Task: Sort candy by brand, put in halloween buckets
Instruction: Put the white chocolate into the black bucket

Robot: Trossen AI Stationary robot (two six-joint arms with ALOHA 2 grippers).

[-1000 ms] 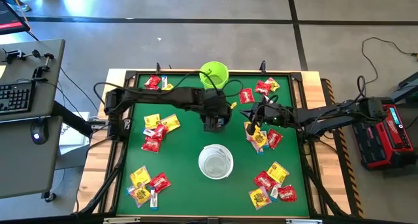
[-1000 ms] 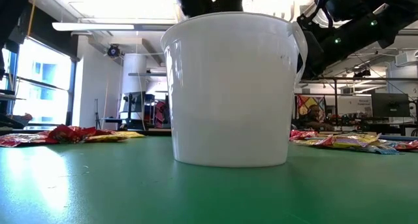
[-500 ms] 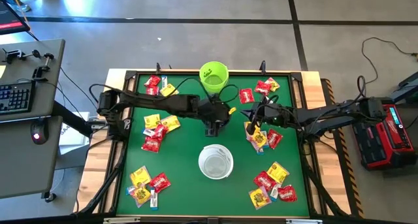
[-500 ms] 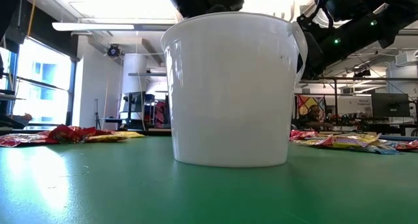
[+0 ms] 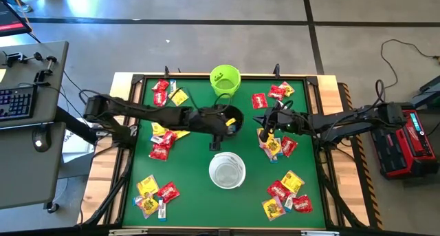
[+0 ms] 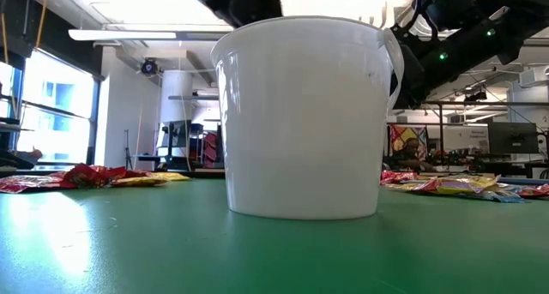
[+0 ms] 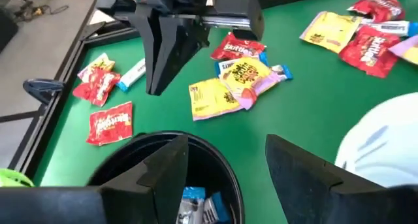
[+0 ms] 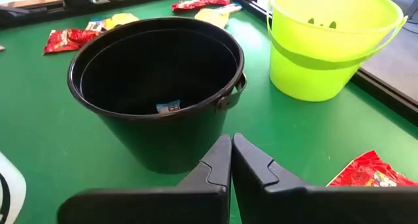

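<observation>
Blue-and-white candy (image 7: 196,208) lies in black bucket (image 7: 225,175) beneath left gripper (image 7: 225,168).

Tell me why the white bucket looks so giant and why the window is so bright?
Low view: the white bucket stands right by the camera, so it fills the picture and hides the table's middle; the window at the left edge is blown out by daylight. High view: the same bucket is as small as the green bucket, with even light.

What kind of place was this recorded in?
Probably a robotics lab or workshop: a green-topped table framed for two arms on a bare concrete floor, a desk with a keyboard beside it, and monitors and shelving behind.
</observation>
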